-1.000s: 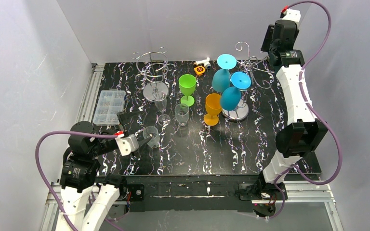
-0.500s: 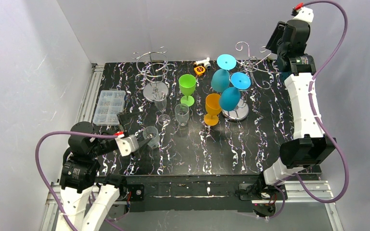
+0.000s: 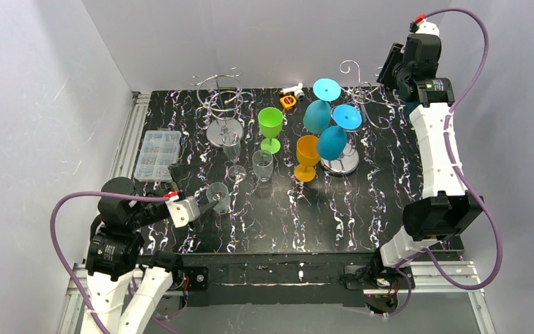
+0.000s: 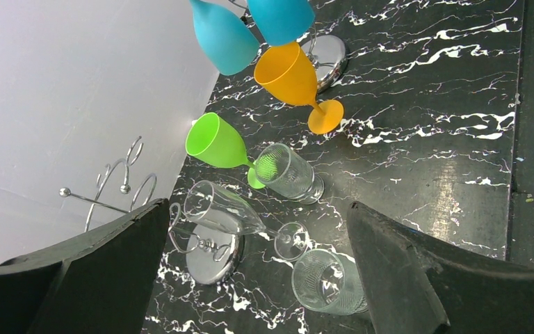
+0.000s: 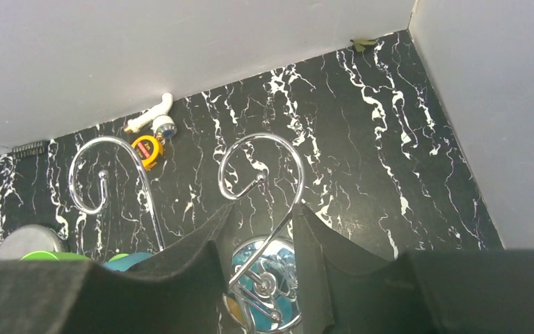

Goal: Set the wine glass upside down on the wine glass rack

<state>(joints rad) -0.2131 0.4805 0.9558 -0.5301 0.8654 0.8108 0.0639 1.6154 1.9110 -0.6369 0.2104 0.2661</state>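
- Setting: a grey-walled enclosure with a black, white-veined desk (image 3: 334, 216) that carries chrome racks and several stemmed glasses.
- Task object: the clear wine glass (image 3: 217, 195) appears to stand upright on the desk toward the near left, not yet on a rack.
- Left tool (image 3: 200, 186): the fingers are spread wide and empty, with the clear wine glass just ahead of them. The top view does not show whether a fingertip touches it.
- Step in hand (judged): the approach to a grasp. The next move calls for bringing the glass between the fingers and closing gently. The glass must then be lifted, inverted, and its foot slid onto a free wire arm.
- Left arm: folded low at the near left edge, with the wrist reaching forward over the desk.
- Neighbours: a green glass (image 3: 270, 125) and an orange glass (image 3: 306, 156) stand mid-desk.
- Wine glass rack (image 3: 344, 164): it stands at the far right, and two blue glasses (image 3: 332, 141) hang on it bowl-down.
- Right tool (image 5: 261, 209): the fingers are partly apart and nothing is visibly pinched. A chrome hook shows through the gap, and contact cannot be told.
- Right arm: stretched tall toward the far right corner, above the rack.
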